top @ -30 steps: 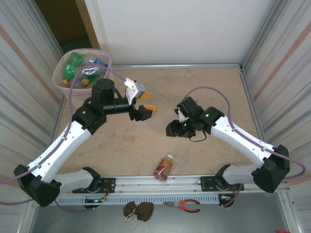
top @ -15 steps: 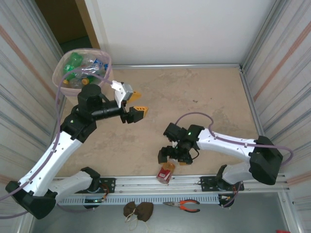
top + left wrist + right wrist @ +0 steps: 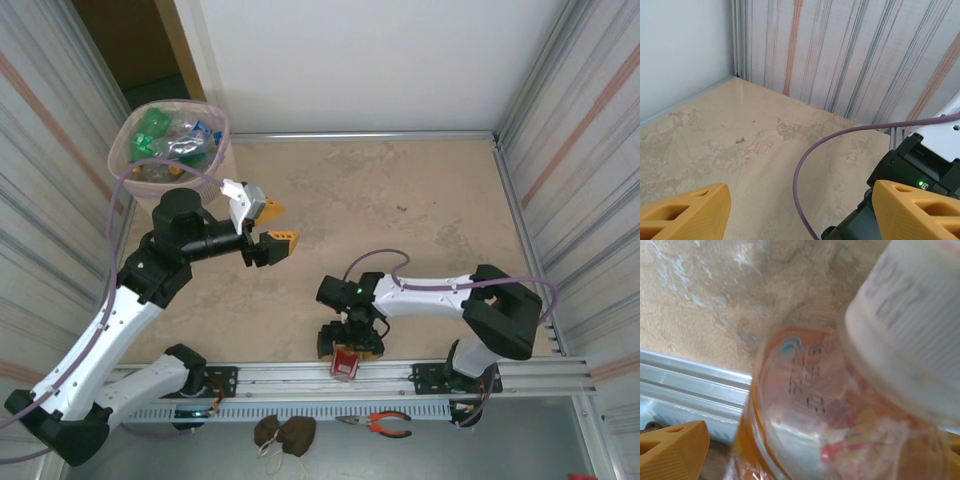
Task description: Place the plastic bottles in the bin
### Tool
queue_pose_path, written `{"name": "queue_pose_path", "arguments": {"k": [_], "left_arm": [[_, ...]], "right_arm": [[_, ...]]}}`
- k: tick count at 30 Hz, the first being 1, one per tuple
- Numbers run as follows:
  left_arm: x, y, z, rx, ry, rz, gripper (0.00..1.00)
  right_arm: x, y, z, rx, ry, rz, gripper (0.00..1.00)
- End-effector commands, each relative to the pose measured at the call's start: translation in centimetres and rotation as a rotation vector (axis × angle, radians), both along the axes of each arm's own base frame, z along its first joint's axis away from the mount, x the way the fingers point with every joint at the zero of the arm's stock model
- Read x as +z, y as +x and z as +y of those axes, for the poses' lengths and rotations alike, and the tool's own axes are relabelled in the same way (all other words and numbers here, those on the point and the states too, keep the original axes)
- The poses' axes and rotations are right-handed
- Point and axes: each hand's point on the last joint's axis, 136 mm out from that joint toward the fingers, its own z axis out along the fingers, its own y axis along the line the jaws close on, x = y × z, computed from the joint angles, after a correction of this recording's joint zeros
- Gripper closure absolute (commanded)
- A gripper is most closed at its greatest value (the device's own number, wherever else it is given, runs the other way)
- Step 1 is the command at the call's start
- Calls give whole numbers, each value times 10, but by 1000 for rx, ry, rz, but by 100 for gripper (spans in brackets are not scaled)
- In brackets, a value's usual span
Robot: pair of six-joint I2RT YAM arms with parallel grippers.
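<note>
Tabletop (image 3: 420,220), bottle (image 3: 805,405) between right fingers (image 3: 672,452)

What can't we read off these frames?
Top view: red-labelled clear plastic bottle by the near rail, mostly covered by the right arm.
Right wrist view: its label print, blurred, too close.
Top view: how many green and clear bottles fill the pale pink bin; overlapping, small.

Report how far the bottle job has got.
Done: a heap of bottles lies in the bin. In hand: the right gripper straddles the red-labelled bottle by the near rail, jaws open, not gripping yet. The left gripper hangs open and empty. Left: grip that bottle and bin it.
</note>
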Motion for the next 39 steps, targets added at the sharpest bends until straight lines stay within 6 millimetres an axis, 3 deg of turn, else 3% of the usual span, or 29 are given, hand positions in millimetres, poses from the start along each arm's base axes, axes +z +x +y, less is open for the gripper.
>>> {"name": "queue_pose_path", "arguments": {"k": [1,14,19,24,28,33,39], "left_arm": [[4,-3,5,12,-12,-8,25],[3,-3,7,21,3,-16,25],[4,-3,9,32,2,-18,25],[4,-2,9,36,-2,-13,24],[2,0,7,33,-13,-2,24],[-1,1,2,14,-30,14,24],[-6,5,-5,-9,-44,44,24]], "right_arm": [[0,10,5,15,-35,-38,11],[-8,22,6,71,-113,-75,40],[-5,29,3,79,-130,-110,44],[8,49,0,54,-108,-191,46],[28,79,4,-7,-14,-281,47],[71,126,11,-73,121,-438,47],[151,188,13,-167,343,-688,48]]}}
